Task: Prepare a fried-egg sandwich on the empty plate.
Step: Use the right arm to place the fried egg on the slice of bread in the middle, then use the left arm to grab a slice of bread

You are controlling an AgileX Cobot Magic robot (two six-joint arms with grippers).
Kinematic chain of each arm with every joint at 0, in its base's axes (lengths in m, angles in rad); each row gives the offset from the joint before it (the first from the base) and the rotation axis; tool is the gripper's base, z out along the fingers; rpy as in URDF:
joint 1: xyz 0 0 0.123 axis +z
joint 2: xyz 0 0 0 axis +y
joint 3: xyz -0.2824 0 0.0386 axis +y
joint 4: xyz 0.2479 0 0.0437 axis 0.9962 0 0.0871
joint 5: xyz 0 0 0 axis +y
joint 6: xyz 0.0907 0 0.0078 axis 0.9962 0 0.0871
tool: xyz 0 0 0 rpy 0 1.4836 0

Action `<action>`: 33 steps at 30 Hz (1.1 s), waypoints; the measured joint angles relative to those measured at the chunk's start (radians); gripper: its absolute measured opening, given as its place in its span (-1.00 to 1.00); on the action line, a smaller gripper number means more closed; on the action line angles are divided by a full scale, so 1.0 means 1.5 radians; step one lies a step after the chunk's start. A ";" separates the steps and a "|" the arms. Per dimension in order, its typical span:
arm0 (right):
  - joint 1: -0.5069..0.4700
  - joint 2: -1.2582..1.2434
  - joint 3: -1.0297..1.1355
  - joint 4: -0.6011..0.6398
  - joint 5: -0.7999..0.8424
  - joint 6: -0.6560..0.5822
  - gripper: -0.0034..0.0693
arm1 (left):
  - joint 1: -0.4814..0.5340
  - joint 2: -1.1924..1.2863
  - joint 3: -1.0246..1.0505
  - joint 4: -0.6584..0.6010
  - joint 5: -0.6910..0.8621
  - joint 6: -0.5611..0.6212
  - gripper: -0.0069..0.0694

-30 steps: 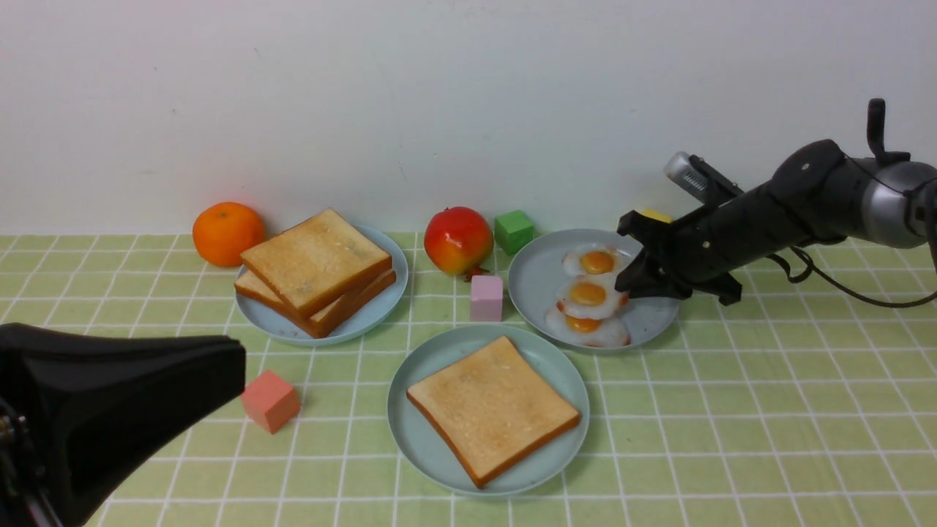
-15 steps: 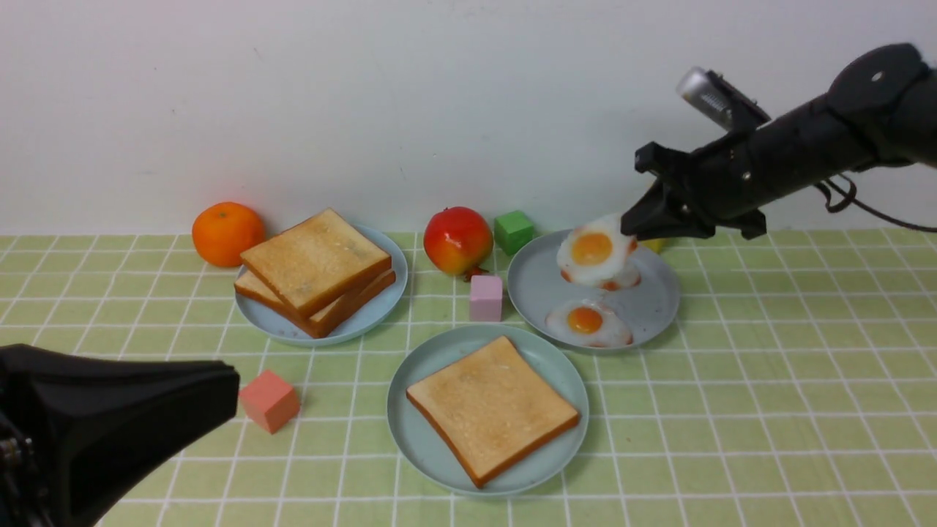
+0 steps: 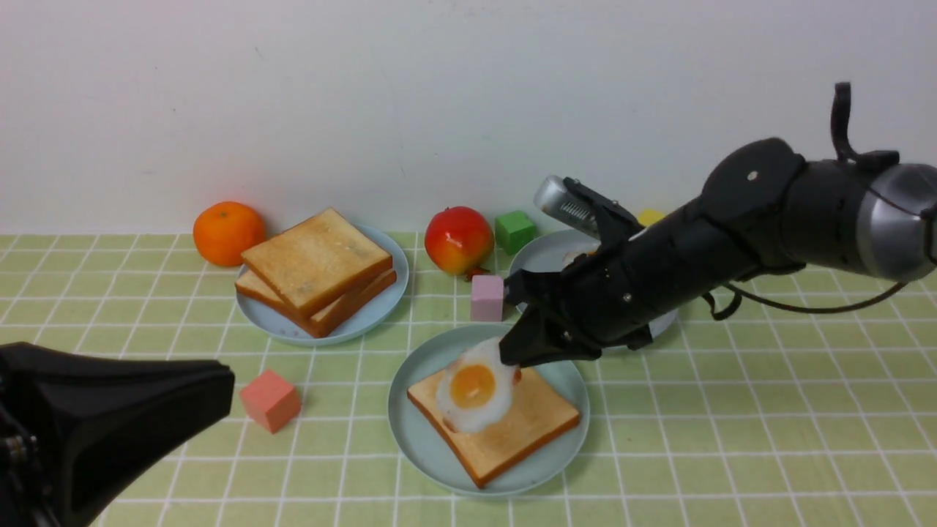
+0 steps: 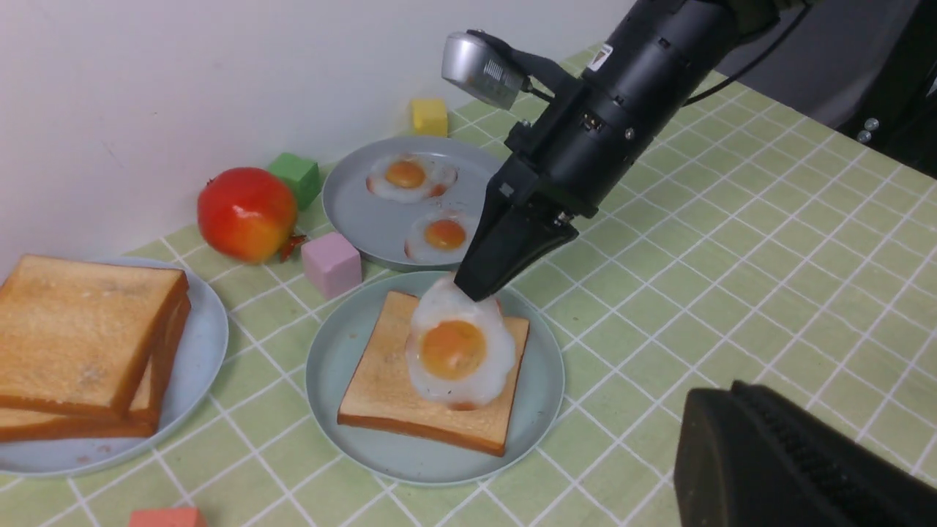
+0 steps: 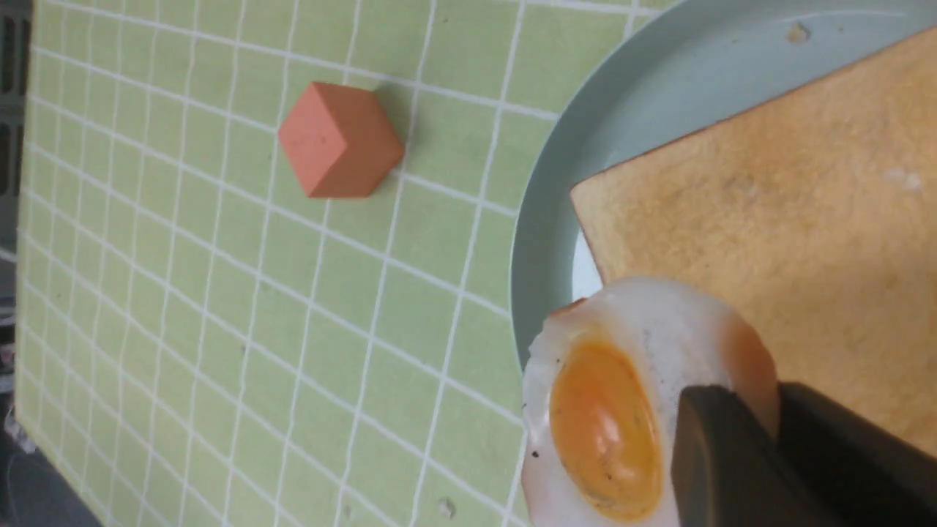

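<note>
Lower centre of frame, the right gripper (image 3: 511, 357) pinches 1 egg (image 3: 474, 391) by its white rim over toast (image 3: 531, 428); seemingly light, floppy.

Lower centre of the front view: my plate (image 3: 412, 439), round, pale mint-teal with a low rim, carries one toast slice (image 3: 531, 428). The slice lies flat, a thick square with a tan face and orange-brown crust, one corner turned toward the camera. Over its upper left part hangs the egg (image 3: 474, 389), a flat white with an orange yolk. It is tilted steeply so the yolk faces the camera, its top edge pinched in my right gripper (image 3: 512, 357). Whether its lower edge touches the toast cannot be told. Upper left of centre, two more slices (image 3: 315, 267) lie stacked, the top one skewed across the lower.
</note>
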 joint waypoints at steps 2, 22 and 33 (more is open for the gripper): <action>0.000 0.011 0.003 0.003 -0.031 0.000 -0.66 | 0.000 0.000 0.000 0.001 0.006 0.000 -0.83; -0.035 0.051 0.004 -0.036 -0.014 0.050 0.06 | 0.000 0.012 0.000 0.001 0.025 0.000 -0.80; -0.093 -0.208 0.005 -0.248 0.200 0.088 -0.43 | 0.000 0.226 -0.012 0.042 0.044 -0.134 -0.78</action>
